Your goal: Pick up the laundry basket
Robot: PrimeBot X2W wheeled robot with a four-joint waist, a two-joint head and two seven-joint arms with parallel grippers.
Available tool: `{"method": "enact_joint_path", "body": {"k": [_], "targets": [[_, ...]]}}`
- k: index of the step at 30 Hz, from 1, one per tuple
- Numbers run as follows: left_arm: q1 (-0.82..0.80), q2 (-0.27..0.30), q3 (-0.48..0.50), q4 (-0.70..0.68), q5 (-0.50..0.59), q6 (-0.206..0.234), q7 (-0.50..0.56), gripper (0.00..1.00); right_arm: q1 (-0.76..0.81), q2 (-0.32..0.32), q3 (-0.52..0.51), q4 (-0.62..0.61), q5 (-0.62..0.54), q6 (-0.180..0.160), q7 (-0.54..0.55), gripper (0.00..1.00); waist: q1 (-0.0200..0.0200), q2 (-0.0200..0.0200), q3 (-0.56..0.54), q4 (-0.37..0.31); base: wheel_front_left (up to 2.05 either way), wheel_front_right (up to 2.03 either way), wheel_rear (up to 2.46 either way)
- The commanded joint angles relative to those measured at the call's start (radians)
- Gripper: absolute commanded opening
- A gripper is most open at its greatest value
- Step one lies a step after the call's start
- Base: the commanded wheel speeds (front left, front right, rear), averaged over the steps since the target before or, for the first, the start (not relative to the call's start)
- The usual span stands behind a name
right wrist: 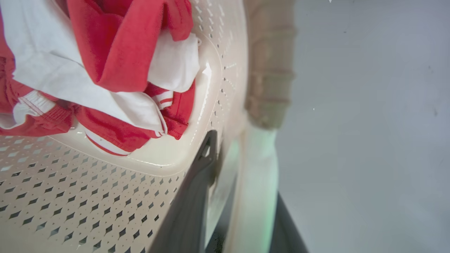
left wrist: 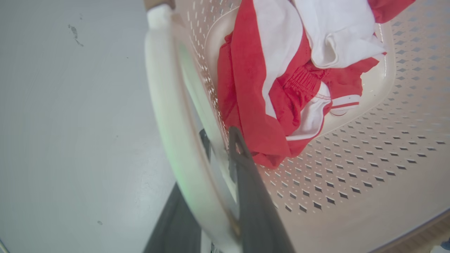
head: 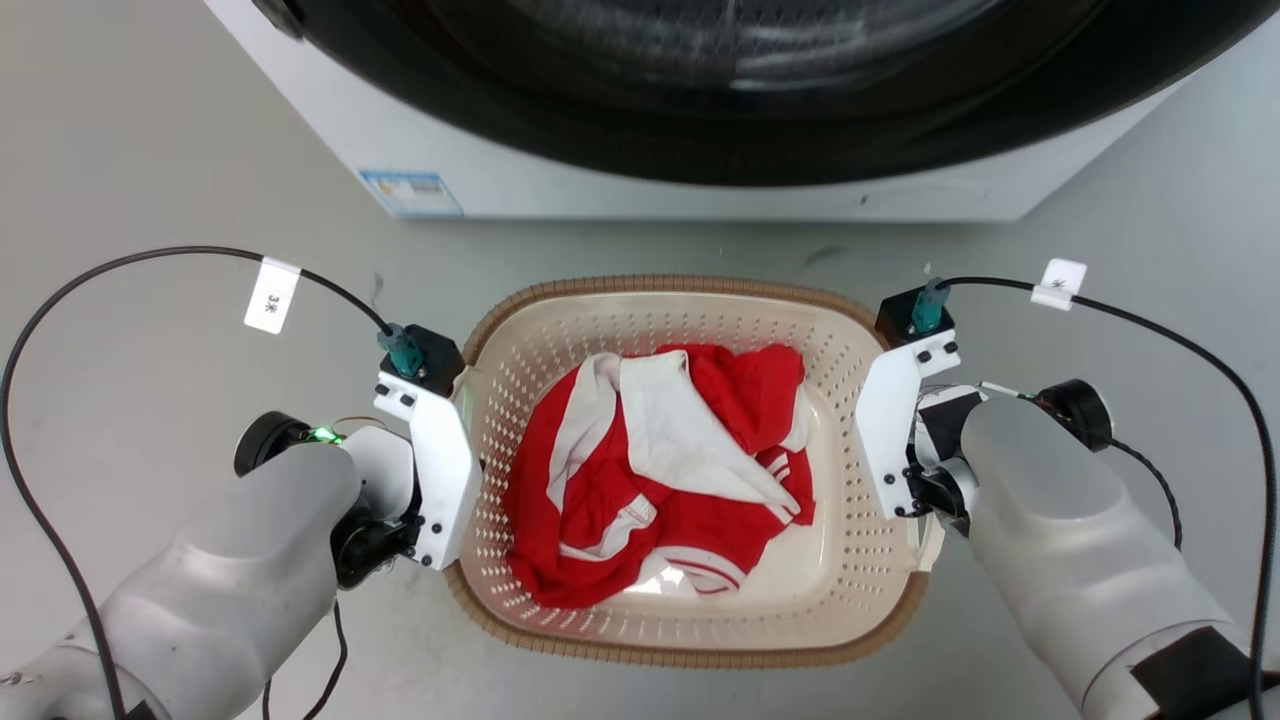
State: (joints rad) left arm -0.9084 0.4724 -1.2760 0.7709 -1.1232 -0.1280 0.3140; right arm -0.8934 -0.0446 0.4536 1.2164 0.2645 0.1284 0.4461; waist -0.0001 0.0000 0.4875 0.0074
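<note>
Laundry basket (head: 680, 284) on grey floor (head: 150, 150), just in front of white washing machine (head: 600, 195), between both arms. Inside, crumpled red and white garment (head: 740, 400). Left gripper (left wrist: 219, 140) at basket's left side: one dark finger inside against perforated wall, the other outside, clamped across white loop handle (left wrist: 165, 105). Right gripper (right wrist: 242, 165) at opposite side, likewise pinching wall and right handle (right wrist: 256, 182) between inner and outer finger. Cannot tell whether basket's base touches the floor.
</note>
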Motion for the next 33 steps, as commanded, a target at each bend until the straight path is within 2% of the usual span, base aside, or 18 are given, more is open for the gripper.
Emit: {"method": "enact_joint_path", "body": {"k": [1, 8, 12, 18, 24, 33], "targets": [[0.019, 0.026, -0.007, -0.016, -0.004, -0.004, 0.035, 0.00, 0.023, -0.010, 0.036, -0.019, 0.020, 0.005, 0.041, 0.00, 0.0001, 0.0000, -0.114, -0.017, 0.00, 0.00, 0.00], [0.046, 0.062, -0.007, -0.098, -0.039, -0.004, 0.168, 0.00, 0.066, -0.006, 0.122, -0.069, 0.129, 0.008, 0.187, 0.00, 0.0001, 0.0000, -0.255, -0.034, 0.00, 0.00, 0.00], [0.073, 0.083, -0.008, -0.155, -0.014, -0.007, 0.246, 0.00, 0.089, -0.006, 0.165, -0.080, 0.173, 0.008, 0.238, 0.00, 0.0001, 0.0000, -0.328, -0.042, 0.00, 0.00, 0.00], [0.115, 0.099, -0.007, -0.187, -0.072, -0.008, 0.330, 0.00, 0.111, -0.005, 0.225, -0.085, 0.227, 0.008, 0.311, 0.00, 0.0001, 0.0000, -0.413, -0.052, 0.00, 0.00, 0.00], [0.143, 0.107, -0.008, -0.195, -0.118, -0.008, 0.400, 0.00, 0.097, -0.006, 0.255, -0.068, 0.266, 0.008, 0.367, 0.00, 0.0001, 0.0000, -0.463, -0.055, 0.00, 0.00, 0.00], [0.120, 0.084, -0.008, -0.208, -0.151, -0.008, 0.458, 0.00, 0.070, -0.005, 0.299, -0.067, 0.303, 0.008, 0.418, 0.00, 0.0001, 0.0000, -0.491, -0.049, 0.00, 0.00, 0.00]]}}
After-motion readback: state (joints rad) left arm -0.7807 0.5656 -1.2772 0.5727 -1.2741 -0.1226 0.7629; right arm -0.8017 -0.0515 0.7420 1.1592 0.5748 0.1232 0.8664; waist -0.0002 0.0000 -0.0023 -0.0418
